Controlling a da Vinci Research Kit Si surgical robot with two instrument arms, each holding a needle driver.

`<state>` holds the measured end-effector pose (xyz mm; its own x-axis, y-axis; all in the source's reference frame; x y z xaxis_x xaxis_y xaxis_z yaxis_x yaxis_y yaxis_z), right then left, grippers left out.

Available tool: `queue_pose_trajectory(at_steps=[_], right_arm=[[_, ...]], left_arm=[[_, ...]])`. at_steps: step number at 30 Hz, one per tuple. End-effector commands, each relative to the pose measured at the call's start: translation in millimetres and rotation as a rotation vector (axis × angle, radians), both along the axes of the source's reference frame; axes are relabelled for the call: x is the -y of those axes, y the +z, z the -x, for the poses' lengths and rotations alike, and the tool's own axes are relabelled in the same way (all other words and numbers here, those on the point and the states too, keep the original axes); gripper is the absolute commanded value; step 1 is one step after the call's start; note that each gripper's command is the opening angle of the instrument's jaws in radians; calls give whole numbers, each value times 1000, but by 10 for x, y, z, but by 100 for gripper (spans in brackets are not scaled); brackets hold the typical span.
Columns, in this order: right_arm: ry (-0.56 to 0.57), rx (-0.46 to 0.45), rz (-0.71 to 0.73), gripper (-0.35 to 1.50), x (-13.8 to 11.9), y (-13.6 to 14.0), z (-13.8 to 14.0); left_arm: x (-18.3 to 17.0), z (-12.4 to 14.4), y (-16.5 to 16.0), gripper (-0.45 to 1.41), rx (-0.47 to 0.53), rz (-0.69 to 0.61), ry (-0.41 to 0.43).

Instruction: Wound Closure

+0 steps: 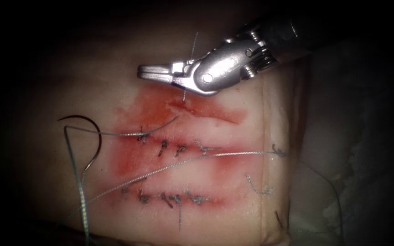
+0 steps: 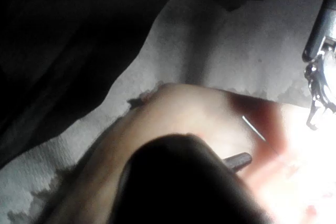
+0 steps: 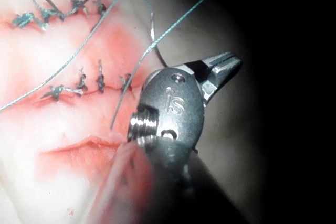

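Right pincer [image 1: 153,71], upper centre of the endoscope view, hangs above the open cut [image 1: 201,110], jaws closed and empty. Curved needle [image 1: 90,141] lies free on the tissue [image 1: 251,214], left of the cuts: stiff, slick, best gripped mid-curve. Thread [image 1: 169,169] trails limp.

Curved needle [image 1: 93,139] lies loose on the tissue [image 1: 215,177], left of the stitched cuts, not in the flesh; grey thread [image 1: 178,166] trails off it across two sutured cuts; third cut [image 1: 201,111] gapes, unstitched.
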<state>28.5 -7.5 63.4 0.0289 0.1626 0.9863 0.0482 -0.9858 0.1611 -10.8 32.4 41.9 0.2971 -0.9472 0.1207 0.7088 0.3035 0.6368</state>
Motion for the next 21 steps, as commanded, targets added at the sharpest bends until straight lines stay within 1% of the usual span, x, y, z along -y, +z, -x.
queue_pose_trajectory(at_steps=[1,2,4,5,6,8,9,10,11,12,14,16,19,21], right_arm=[[2,-3,-3,-10,1,1,-12],[2,-3,-3,-10,1,1,-12],[2,-3,-3,-10,2,1,-13],[2,-3,-3,-10,2,1,-13],[2,-3,-3,-10,2,1,-13],[1,-3,-3,-10,2,0,-12],[1,-3,-3,-10,2,0,-11],[1,-4,-3,-10,3,0,-11],[0,-4,-3,-10,3,0,-11],[0,-4,-3,-10,3,0,-10],[0,-4,-3,-10,3,0,-10],[0,-4,-3,-10,3,0,-11],[1,-3,-2,-10,3,1,-11],[1,-3,-2,-10,3,1,-12]], left_arm=[[2,22,-7,104,-24,2,7],[9,33,-9,96,-24,-26,16],[33,64,-6,91,-8,-126,39],[45,78,-3,87,20,-209,-23],[61,95,3,79,88,-289,-87],[81,119,13,82,195,-426,-222],[92,132,18,82,252,-451,-295],[100,141,21,86,283,-440,-347],[108,148,23,86,301,-426,-397],[124,162,26,87,312,-429,-483],[134,173,24,96,310,-497,-500],[140,180,22,96,307,-556,-492],[153,190,22,96,302,-686,-516],[163,199,28,96,293,-776,-562]])
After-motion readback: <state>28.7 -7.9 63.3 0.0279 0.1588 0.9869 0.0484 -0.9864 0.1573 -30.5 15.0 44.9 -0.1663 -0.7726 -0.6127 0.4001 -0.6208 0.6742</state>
